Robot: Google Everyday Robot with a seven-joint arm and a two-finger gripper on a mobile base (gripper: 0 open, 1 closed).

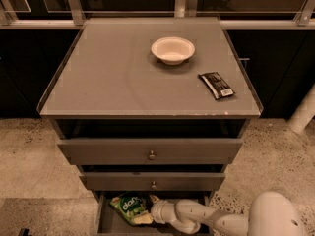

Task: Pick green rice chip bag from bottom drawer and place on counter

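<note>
The green rice chip bag [129, 206] is seen lying in the open bottom drawer [106, 221], towards its left side; the gripper [150, 206] is found inside the same drawer, right at the bag's right edge, carried on a white arm [206, 219] that enters from the lower right; the gripper is spread, not pinching the bag; on the counter [108, 77] a white bowl [173, 49] is set towards the back, and a black wrapper [216, 84] is laid near the right rim.
</note>
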